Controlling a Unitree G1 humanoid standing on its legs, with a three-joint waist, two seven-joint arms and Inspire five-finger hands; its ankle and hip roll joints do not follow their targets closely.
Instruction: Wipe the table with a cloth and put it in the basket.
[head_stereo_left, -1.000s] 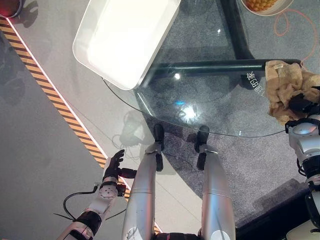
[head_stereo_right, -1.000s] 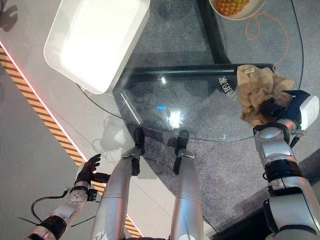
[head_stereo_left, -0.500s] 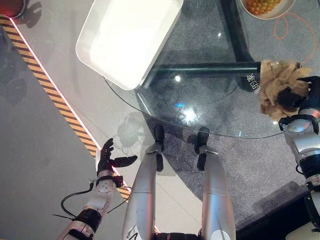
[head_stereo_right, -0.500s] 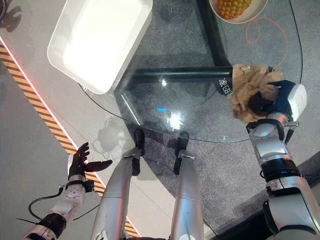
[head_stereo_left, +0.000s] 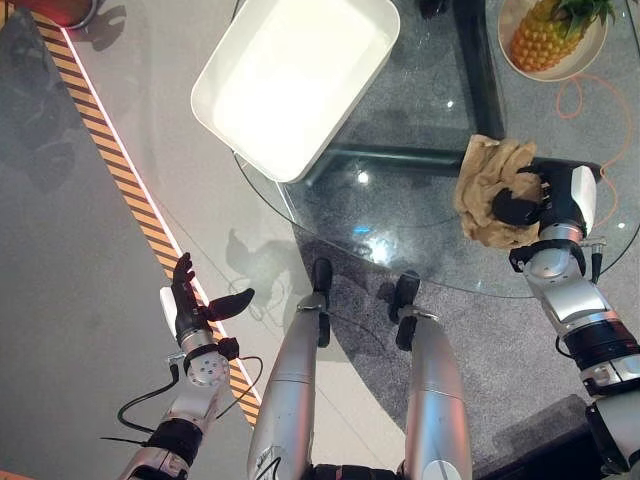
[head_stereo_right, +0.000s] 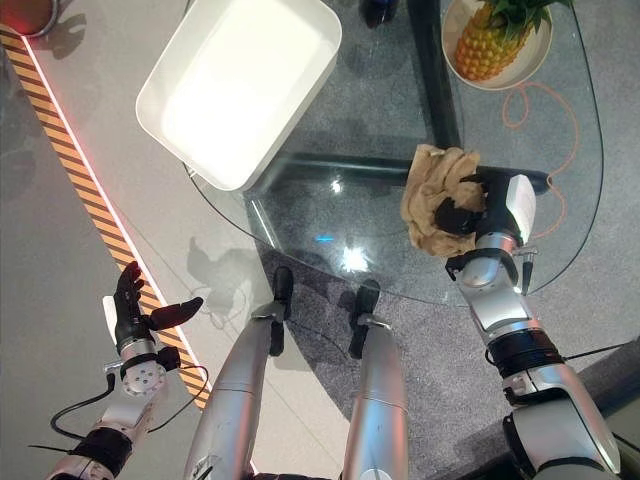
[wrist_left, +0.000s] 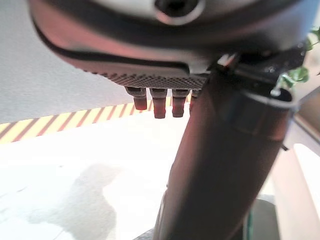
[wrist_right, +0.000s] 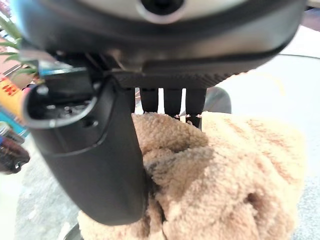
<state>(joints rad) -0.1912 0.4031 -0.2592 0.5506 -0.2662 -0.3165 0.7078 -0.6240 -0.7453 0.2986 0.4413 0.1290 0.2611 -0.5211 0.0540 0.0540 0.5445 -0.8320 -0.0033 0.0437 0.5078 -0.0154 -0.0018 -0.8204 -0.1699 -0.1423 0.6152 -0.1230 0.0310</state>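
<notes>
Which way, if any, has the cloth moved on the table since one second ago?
Yes. The cloth, held by the right robot hand, slid left toward the white basket.

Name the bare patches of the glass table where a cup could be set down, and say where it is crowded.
Free: the glass table between the white basket and the tan cloth, down to its near edge. Crowded: the right side, where the right hand grips the cloth, with the pineapple plate beyond.
</notes>
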